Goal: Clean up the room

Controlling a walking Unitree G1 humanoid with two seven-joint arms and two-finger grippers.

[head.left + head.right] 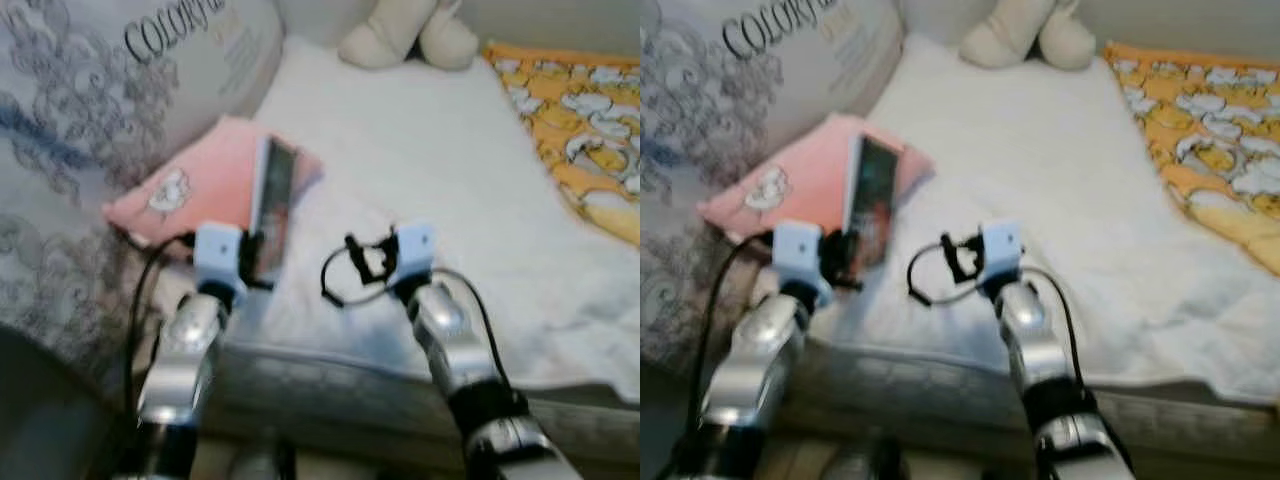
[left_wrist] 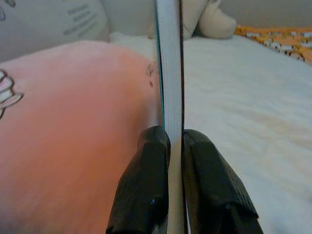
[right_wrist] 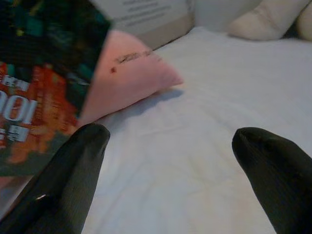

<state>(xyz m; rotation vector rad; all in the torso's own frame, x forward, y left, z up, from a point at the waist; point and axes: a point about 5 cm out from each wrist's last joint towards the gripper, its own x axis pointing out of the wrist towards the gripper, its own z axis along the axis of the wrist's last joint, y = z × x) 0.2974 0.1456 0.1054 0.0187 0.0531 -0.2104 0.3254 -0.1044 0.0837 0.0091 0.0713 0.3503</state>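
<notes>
L gripper [image 2: 174, 146] clamps thin book [image 1: 272, 205] upright by its edge, over pink pillow [image 1: 200, 185] – R gripper [image 3: 170, 141] spread wide, nothing held, above white blanket [image 1: 420, 150].

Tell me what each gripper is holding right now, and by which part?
The left gripper pinches the book by its near edge, held upright beside the pink pillow. The right gripper is open, holding nothing.

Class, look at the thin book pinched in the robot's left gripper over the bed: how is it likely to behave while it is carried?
The book probably stays fairly stiff: it stands straight on edge above the left gripper. It looks thin, so likely light. Pinched only at its lower edge by the fingertips, it may pivot or slip if swung. The pink pillow and white blanket beneath would cushion a drop.
</notes>
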